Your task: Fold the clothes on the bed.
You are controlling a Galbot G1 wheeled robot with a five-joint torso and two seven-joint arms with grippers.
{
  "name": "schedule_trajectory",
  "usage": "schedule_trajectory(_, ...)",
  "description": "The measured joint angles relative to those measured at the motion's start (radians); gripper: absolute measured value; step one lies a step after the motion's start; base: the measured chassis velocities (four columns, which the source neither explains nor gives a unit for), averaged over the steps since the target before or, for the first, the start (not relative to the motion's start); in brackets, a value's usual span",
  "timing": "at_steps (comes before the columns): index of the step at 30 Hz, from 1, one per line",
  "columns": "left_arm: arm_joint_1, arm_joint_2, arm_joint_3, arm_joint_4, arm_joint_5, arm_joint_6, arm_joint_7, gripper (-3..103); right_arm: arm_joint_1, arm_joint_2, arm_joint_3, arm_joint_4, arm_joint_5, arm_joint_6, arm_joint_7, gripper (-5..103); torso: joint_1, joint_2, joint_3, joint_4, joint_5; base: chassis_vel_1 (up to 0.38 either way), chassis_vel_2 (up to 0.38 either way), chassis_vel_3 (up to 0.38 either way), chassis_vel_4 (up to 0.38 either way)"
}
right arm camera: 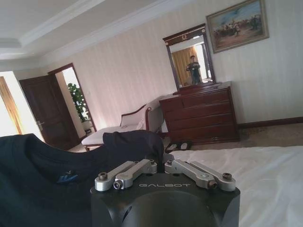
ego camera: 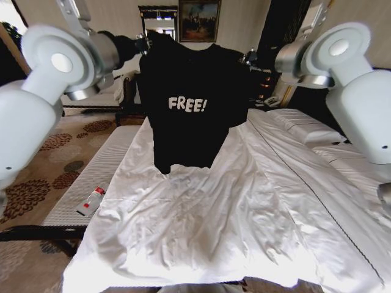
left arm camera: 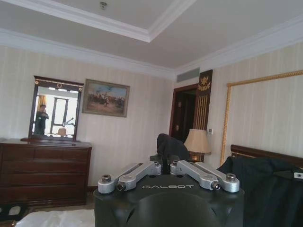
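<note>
Claws (ego camera: 145, 44) (ego camera: 249, 58) pinching T-shirt (ego camera: 189, 116) shoulders, above bed (ego camera: 201, 244)

The bed (ego camera: 201, 232) is spread with a rumpled white duvet (ego camera: 183, 244); the hem of the black T-shirt (ego camera: 189, 116) just meets the duvet toward the far side. White pillows (ego camera: 305, 128) lie at the bed's right; a narrow white bench (ego camera: 91, 177) beside its left edge carries a small red-and-white tube (ego camera: 91, 200).
</note>
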Motion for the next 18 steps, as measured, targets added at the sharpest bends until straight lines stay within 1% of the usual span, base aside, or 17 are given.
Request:
schedule_trajectory(1, 0.031, 0.037, -0.035, -0.032, -0.01, -0.001, 0.0, 3, 0.001, -0.005, 0.009, 0.033, 0.026, 0.0, 0.023, 2, 0.0, 0.0, 0.0, 0.0002, -0.0003, 0.0, 0.0, 0.0, 0.0)
schedule_trajectory(2, 0.031, 0.037, -0.035, -0.032, -0.01, -0.001, 0.0, 3, 0.001, -0.005, 0.009, 0.033, 0.026, 0.0, 0.023, 2, 0.0, 0.0, 0.0, 0.0002, -0.0003, 0.0, 0.0, 0.0, 0.0)
schedule_trajectory(4, 0.108, 0.122, -0.12, -0.098, -0.036, -0.001, 0.004, 3, -0.01, -0.016, 0.022, 0.079, 0.052, 0.003, 0.048, 2, 0.0, 0.0, 0.0, -0.0004, -0.0006, 0.0, 0.0, 0.0, 0.0)
schedule_trajectory(5, 0.153, 0.179, -0.166, -0.142, -0.053, -0.001, 0.008, 3, -0.022, -0.015, 0.032, 0.099, 0.064, 0.006, 0.06, 2, 0.0, 0.0, 0.0, -0.0002, -0.0005, 0.0, 0.0, 0.0, 0.0)
schedule_trajectory(6, 0.153, 0.179, -0.166, -0.142, -0.053, -0.001, 0.008, 3, -0.022, -0.015, 0.032, 0.099, 0.064, 0.006, 0.06, 2, 0.0, 0.0, 0.0, -0.0002, -0.0005, 0.0, 0.0, 0.0, 0.0)
schedule_trajectory(8, 0.205, 0.292, -0.233, -0.227, -0.103, -0.015, 0.009, 3, -0.045, -0.018, 0.062, 0.147, 0.084, 0.005, 0.075, 2, 0.0, 0.0, 0.0, 0.0011, 0.0001, 0.0, 0.0, 0.0, 0.0)
schedule_trajectory(10, 0.209, 0.362, -0.264, -0.285, -0.158, -0.02, 0.008, 3, -0.058, -0.055, 0.096, 0.207, 0.112, -0.004, 0.084, 2, 0.0, 0.0, 0.0, 0.0009, 0.0002, 0.0, 0.0, 0.0, 0.0)
schedule_trajectory(11, 0.209, 0.362, -0.264, -0.285, -0.158, -0.02, 0.008, 3, -0.058, -0.055, 0.096, 0.207, 0.112, -0.004, 0.084, 2, 0.0, 0.0, 0.0, 0.0009, 0.0002, 0.0, 0.0, 0.0, 0.0)
schedule_trajectory(12, 0.206, 0.389, -0.272, -0.304, -0.181, -0.021, 0.008, 3, -0.065, -0.078, 0.114, 0.238, 0.131, -0.007, 0.088, 2, 0.0, 0.0, 0.0, 0.0004, 0.0, 0.0, 0.0, 0.0, 0.0)
schedule_trajectory(13, 0.203, 0.43, -0.28, -0.329, -0.213, -0.02, 0.01, 3, -0.084, -0.121, 0.152, 0.29, 0.163, -0.014, 0.09, 2, 0.0, 0.0, 0.0, -0.0003, 0.0, 0.0, 0.0, 0.0, 0.0)
schedule_trajectory(16, 0.197, 0.53, -0.288, -0.383, -0.281, -0.02, 0.028, 3, -0.157, -0.218, 0.266, 0.384, 0.231, -0.034, 0.091, 2, -0.001, 0.0, 0.0, -0.0006, 0.001, 0.0, 0.0, 0.0, 0.0)
schedule_trajectory(17, 0.197, 0.53, -0.288, -0.383, -0.281, -0.02, 0.028, 3, -0.157, -0.218, 0.266, 0.384, 0.231, -0.034, 0.091, 2, -0.001, 0.0, 0.0, -0.0006, 0.001, 0.0, 0.0, 0.0, 0.0)
schedule_trajectory(18, 0.195, 0.554, -0.289, -0.398, -0.298, -0.02, 0.033, 3, -0.189, -0.255, 0.313, 0.415, 0.255, -0.042, 0.087, 2, -0.001, 0.0, 0.0, -0.0004, 0.0013, 0.0, 0.0, 0.0, 0.0)
